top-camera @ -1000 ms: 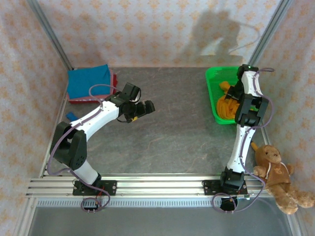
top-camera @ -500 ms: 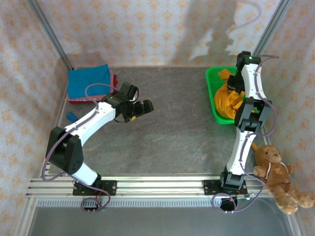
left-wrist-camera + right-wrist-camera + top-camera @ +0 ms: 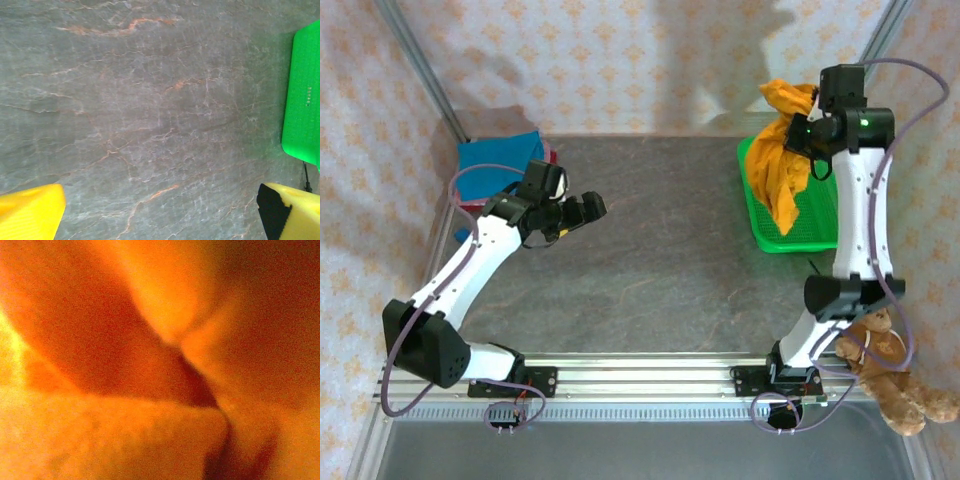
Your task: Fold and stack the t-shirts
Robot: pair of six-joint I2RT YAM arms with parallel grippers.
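The orange t-shirt (image 3: 778, 165) is being gripped at its top by the right tool (image 3: 808, 106), fingers clamped on the cloth, and is being held up bunched over the green basket (image 3: 817, 226) at the tabletop's (image 3: 660, 250) far right. The left tool (image 3: 582, 212) is being held with fingers wide apart above bare tabletop, left of centre. The blue t-shirt (image 3: 495, 160) is being observed folded in the far left corner.
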